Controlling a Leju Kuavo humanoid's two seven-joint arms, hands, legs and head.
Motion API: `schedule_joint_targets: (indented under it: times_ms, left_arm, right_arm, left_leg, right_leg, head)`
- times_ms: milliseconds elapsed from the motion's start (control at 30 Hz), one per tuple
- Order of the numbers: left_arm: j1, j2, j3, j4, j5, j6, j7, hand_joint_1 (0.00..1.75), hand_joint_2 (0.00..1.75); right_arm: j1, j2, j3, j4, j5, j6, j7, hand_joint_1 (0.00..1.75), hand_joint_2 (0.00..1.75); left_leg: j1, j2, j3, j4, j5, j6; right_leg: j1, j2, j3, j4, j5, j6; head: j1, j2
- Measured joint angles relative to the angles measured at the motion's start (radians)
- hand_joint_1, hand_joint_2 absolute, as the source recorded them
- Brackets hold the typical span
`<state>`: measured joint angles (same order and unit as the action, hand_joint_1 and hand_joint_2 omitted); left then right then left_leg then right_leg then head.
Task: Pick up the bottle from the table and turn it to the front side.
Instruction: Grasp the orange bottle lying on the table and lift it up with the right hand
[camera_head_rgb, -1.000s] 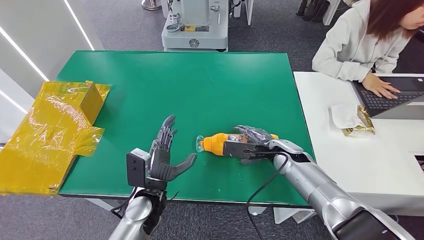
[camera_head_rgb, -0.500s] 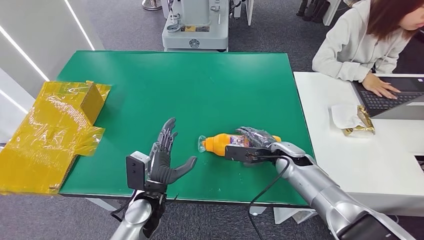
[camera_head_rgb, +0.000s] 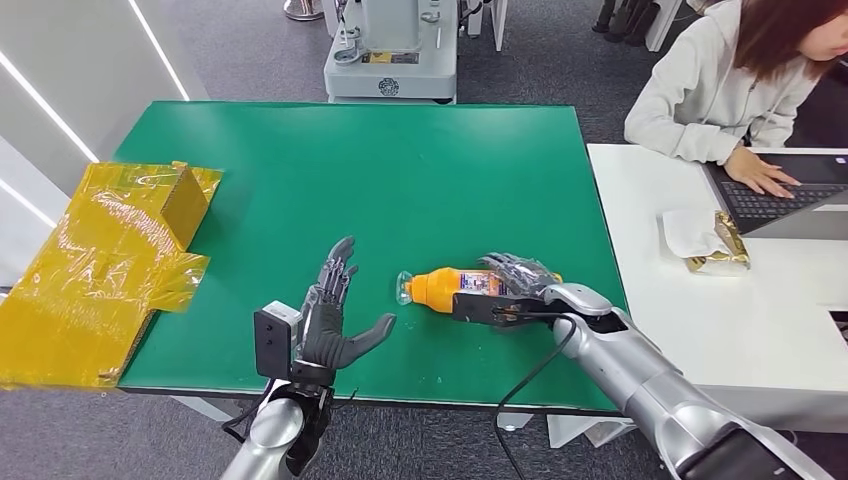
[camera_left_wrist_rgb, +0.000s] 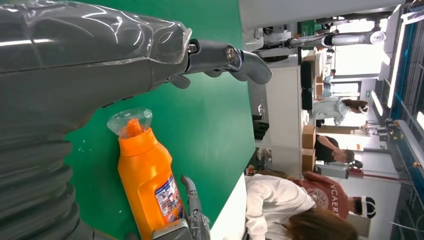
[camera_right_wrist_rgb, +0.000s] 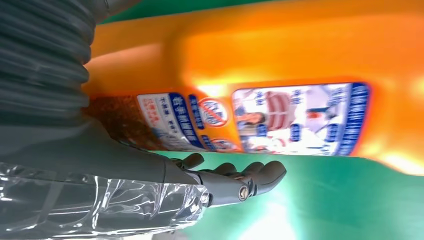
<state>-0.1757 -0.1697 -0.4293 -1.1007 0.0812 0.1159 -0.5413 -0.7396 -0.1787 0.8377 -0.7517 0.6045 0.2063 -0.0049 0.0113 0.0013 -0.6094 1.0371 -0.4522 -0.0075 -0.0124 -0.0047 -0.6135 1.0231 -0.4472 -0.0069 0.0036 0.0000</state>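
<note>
The head view looks forward and down from high on the robot, taking in the whole green table (camera_head_rgb: 400, 170), both arms coming in from below, a white desk (camera_head_rgb: 720, 320) to the right and a person (camera_head_rgb: 720, 80) seated there.

The left wrist view sits close behind the left hand (camera_left_wrist_rgb: 90, 65), turned on its side, and looks across the table toward the orange bottle (camera_left_wrist_rgb: 147, 180) and the room beyond.

The right wrist view is very near, just behind the right hand (camera_right_wrist_rgb: 150, 190), with the bottle's label directly in front.

All three views share the bottle and the green tabletop.
</note>
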Motion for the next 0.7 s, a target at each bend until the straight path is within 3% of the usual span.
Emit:
schedule_joint_targets:
  times_ms: [467, 500, 600, 633, 700]
  left_arm:
    - [0.032, 0.0, 0.021, 0.0, 0.001, -0.005, 0.0, 0.0, 1.75]
    - [0.033, 0.0, 0.022, 0.0, 0.0, -0.005, 0.0, 0.0, 1.75]
    - [0.035, 0.0, 0.022, -0.001, 0.0, -0.008, 0.0, 0.0, 1.75]
    - [0.035, 0.0, 0.022, -0.001, 0.0, -0.01, 0.0, 0.0, 1.75]
    - [0.037, 0.0, 0.022, -0.002, 0.0, -0.013, 0.0, 0.0, 1.75]
  right_arm:
    - [0.127, -0.111, -0.084, -0.128, 0.038, -0.051, 0.035, 0.03, 1.75]
    - [0.136, -0.117, -0.092, -0.14, 0.04, -0.05, 0.038, 0.27, 1.75]
    - [0.161, -0.128, -0.115, -0.171, 0.056, -0.035, 0.045, 1.54, 1.75]
    - [0.169, -0.13, -0.123, -0.18, 0.062, -0.031, 0.046, 1.73, 1.75]
    - [0.182, -0.131, -0.137, -0.193, 0.069, -0.03, 0.047, 1.61, 1.75]
  left_leg:
    - [0.0, 0.001, 0.001, 0.0, 0.0, 0.0]
    - [0.0, 0.001, 0.001, 0.0, 0.0, 0.0]
    - [0.0, 0.0, 0.001, 0.0, 0.0, 0.0]
    - [0.0, 0.0, 0.001, 0.0, 0.0, 0.0]
    - [0.0, 0.0, 0.001, 0.0, 0.0, 0.0]
  right_leg:
    - [0.0, 0.0, 0.001, -0.001, 0.0, 0.0]
    - [0.0, 0.0, 0.001, -0.001, 0.0, 0.0]
    - [0.0, 0.0, 0.001, -0.001, 0.0, 0.0]
    - [0.0, 0.0, 0.001, 0.0, 0.0, 0.0]
    - [0.0, 0.0, 0.001, 0.0, 0.0, 0.0]
  head:
    - [0.0, 0.0]
    - [0.0, 0.0]
    - [0.0, 0.0]
    - [0.0, 0.0]
    - [0.0, 0.0]
